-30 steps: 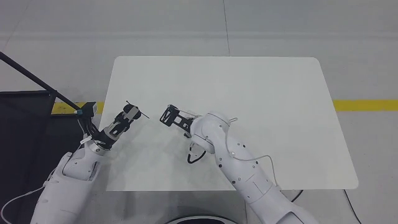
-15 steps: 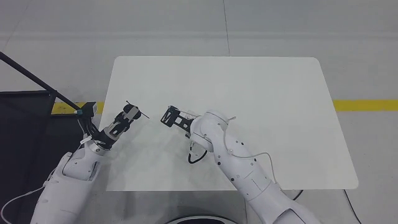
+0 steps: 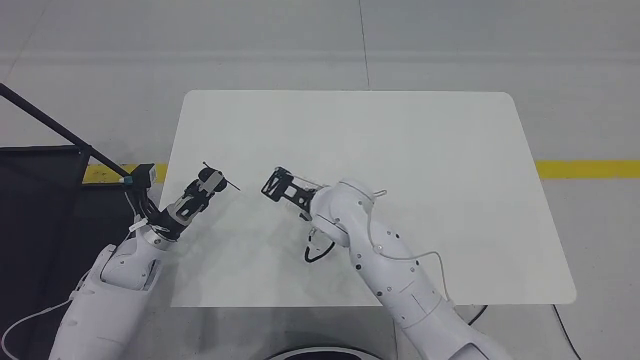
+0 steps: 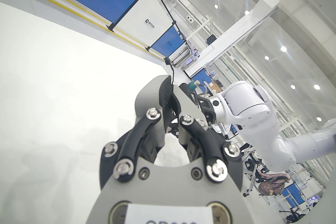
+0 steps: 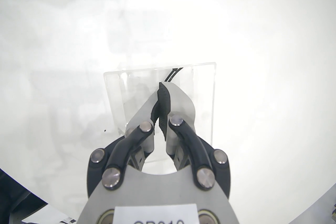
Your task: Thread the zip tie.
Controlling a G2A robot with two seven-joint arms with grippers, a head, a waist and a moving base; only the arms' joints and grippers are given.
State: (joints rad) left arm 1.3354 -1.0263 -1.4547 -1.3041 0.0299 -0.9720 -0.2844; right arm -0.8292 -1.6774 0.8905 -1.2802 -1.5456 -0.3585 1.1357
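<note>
Listing: thin black plastic zip tie (image 4: 173, 72), pinched roughly level in the clenched left gripper (image 4: 169, 84) above the white table (image 3: 420, 140), small head at the end away from the right gripper. Right gripper (image 5: 163, 87): pads pressed together over a clear plastic square (image 5: 204, 93). Fine black strands (image 5: 175, 71) show just past its tips; whether they are gripped cannot be told. Handling, by judgement: very light, springy, slick, free end prone to whip. Best held close behind the tail tip for aiming.
</note>
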